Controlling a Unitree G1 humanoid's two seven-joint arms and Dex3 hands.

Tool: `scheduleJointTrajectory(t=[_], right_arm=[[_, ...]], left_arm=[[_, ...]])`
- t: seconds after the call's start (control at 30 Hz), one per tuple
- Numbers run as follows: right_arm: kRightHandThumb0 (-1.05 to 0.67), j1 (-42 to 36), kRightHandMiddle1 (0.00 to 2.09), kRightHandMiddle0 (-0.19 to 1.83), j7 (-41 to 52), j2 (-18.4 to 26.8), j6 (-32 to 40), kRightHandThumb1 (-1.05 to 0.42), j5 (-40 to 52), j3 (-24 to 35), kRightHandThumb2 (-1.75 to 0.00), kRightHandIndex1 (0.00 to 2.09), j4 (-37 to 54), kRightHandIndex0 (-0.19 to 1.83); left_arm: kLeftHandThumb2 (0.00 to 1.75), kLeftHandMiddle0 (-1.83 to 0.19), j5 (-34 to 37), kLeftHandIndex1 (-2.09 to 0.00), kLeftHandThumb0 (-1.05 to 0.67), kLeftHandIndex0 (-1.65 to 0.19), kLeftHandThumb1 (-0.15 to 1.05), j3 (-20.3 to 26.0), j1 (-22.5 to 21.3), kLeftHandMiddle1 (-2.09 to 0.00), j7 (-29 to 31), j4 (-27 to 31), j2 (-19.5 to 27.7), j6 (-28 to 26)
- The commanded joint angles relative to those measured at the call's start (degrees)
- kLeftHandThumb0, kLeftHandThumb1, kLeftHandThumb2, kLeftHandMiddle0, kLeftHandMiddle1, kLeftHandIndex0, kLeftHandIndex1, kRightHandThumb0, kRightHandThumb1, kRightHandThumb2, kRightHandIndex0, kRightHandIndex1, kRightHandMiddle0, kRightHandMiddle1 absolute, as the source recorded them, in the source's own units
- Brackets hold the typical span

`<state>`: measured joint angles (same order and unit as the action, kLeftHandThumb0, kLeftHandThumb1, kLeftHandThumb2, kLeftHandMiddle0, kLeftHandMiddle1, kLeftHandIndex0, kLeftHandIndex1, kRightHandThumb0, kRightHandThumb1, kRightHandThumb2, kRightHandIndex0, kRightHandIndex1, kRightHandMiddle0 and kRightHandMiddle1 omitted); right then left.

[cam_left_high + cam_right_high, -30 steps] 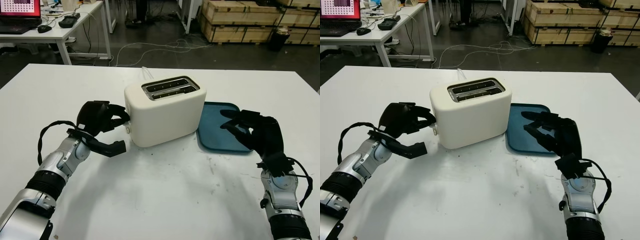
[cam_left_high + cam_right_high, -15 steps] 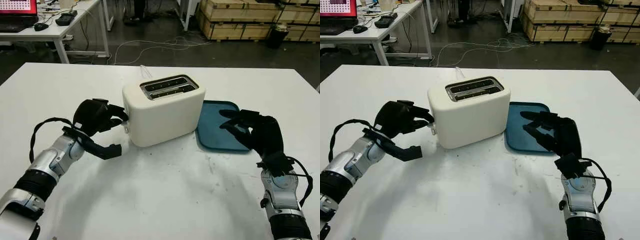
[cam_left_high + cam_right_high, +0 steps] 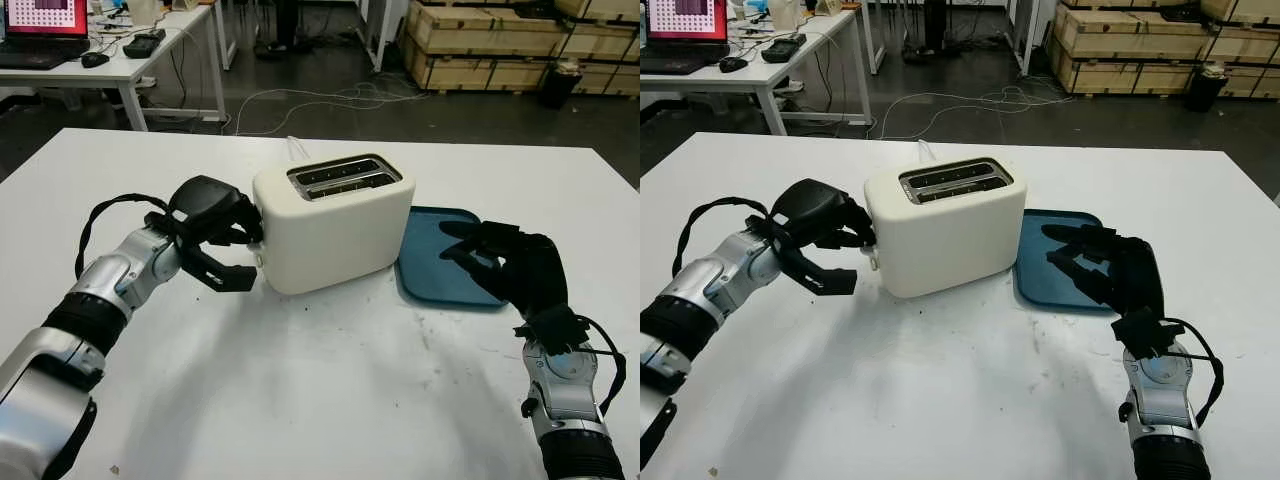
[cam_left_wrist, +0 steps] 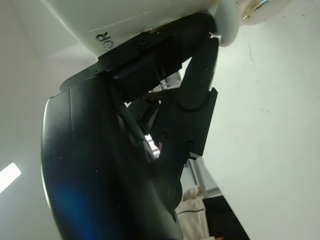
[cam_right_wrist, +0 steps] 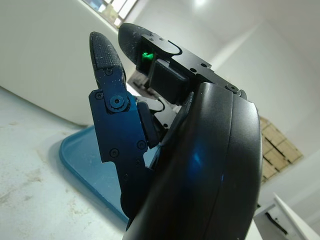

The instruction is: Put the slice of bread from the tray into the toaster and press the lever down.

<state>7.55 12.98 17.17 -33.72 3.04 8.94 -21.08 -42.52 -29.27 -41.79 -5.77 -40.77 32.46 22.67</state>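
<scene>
The left hand (image 3: 215, 225) is up against the end of the white toaster (image 3: 335, 225), with its fingers (image 4: 197, 95) curled in by the little lever (image 4: 227, 22), most likely so it can push it down. I cannot tell if a finger is really on the lever yet. The right hand (image 3: 515, 265) hangs open over the blue tray (image 3: 425, 255), holding nothing, and the bread seems to sit down in the toaster's slots (image 3: 343, 176).
</scene>
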Motion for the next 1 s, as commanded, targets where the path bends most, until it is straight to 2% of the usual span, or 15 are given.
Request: scheduleJointTrajectory(t=[0.0, 0.13, 0.23, 0.3, 0.37, 0.47, 0.53, 0.6, 0.67, 0.77, 0.9, 0.97], right_arm=[[-0.48, -0.01, 0.0, 1.09, 0.28, 0.39, 2.06, -0.91, 0.87, 0.3, 0.0, 0.91, 0.91, 0.87], [-0.48, 0.17, 0.0, 1.09, 0.53, 0.2, 1.93, -0.91, 1.35, 0.32, 0.0, 0.93, 0.5, 0.88], [-0.48, 0.16, 0.0, 1.09, 0.49, 0.11, 2.44, -0.91, 1.35, 0.23, 0.0, 0.93, 0.83, 0.87], [-0.48, 0.26, 0.0, 1.09, 0.46, 0.14, 2.1, -0.91, 1.1, 0.14, 0.0, 0.93, 0.64, 0.87], [-0.48, 0.31, 0.0, 1.09, 0.17, 0.18, 1.85, -0.91, 0.59, 0.07, 0.0, 0.93, 0.52, 0.88], [-0.49, 0.18, 0.0, 1.09, -0.01, 0.16, 2.25, -0.91, 0.49, 0.06, 0.0, 0.93, 0.83, 0.88], [-0.49, 0.12, 0.0, 1.08, -0.13, 0.41, 2.23, -0.91, 0.18, 0.13, 0.0, 0.93, 0.76, 0.87], [-0.49, 0.16, 0.0, 1.08, 0.01, 0.75, 2.36, -0.91, 0.05, 0.18, 0.0, 0.93, 0.71, 0.86], [-0.49, 0.34, 0.0, 1.08, 0.55, 0.82, 2.07, -0.91, 0.86, 0.41, 0.0, 0.93, 0.14, 0.87], [-0.5, 0.56, 0.0, 1.08, 1.44, 0.77, 1.97, -0.91, 2.13, 0.69, 0.0, 0.93, -0.69, 0.88], [-0.5, 0.35, 0.0, 1.08, 0.82, 0.84, 2.17, -0.91, 0.7, 0.4, 0.0, 0.93, -0.06, 0.87], [-0.49, 0.37, 0.0, 1.08, 0.66, 0.8, 1.84, -0.91, 0.34, 0.3, 0.0, 0.92, -0.03, 0.87]], left_arm=[[0.0, -0.8, -7.28, -0.07, -0.36, -1.19, 0.89, -13.94, 6.61, -1.18, 7.41, -7.06, -16.19, -0.85], [0.0, -0.83, -7.0, -0.06, -0.36, -1.2, 0.9, -13.96, 7.59, -1.09, 5.61, -8.31, -15.84, 0.49], [0.0, -0.82, -7.07, -0.04, -0.36, -1.17, 0.9, -14.07, 7.68, -1.15, 6.83, -8.17, -15.49, -0.13], [0.01, -0.79, -6.24, -0.03, -0.36, -1.17, 0.91, -13.55, 7.87, -1.12, 7.13, -7.94, -15.3, -0.1], [0.03, -0.78, -5.4, -0.03, -0.36, -1.18, 0.92, -12.61, 8.54, -1.09, 6.14, -5.42, -14.26, -0.09], [0.09, -0.77, -2.92, -0.03, -0.34, -1.17, 0.92, -9.83, 10.42, -1.18, 4.15, 0.04, -12.97, -1.54], [0.08, -0.77, -3.14, -0.02, -0.3, -1.16, 0.92, -9.8, 11.59, -1.18, 1.92, -2.2, -14.84, -4.31], [0.05, -0.8, -3.84, -0.02, -0.31, -1.17, 0.92, -11.21, 13.12, -1.11, 1.33, -9.08, -18.75, -7.69], [0.05, -0.78, -3.89, -0.02, -0.33, -1.17, 0.91, -12.2, 14.69, -1.08, 0.83, -12.46, -20.77, -8.82], [0.13, -0.72, -2.25, 0.0, -0.32, -1.14, 0.92, -11.78, 15.75, -1.1, -0.28, -11.51, -20.69, -9.31], [0.18, -0.71, 0.22, -0.01, -0.34, -1.15, 0.92, -11.06, 15.45, -0.99, 0.55, -8.89, -19.7, -10.8], [0.15, -0.71, 0.57, -0.01, -0.31, -1.12, 0.92, -11.17, 15.7, -1.12, -1.31, -6.05, -17.96, -9.73]])
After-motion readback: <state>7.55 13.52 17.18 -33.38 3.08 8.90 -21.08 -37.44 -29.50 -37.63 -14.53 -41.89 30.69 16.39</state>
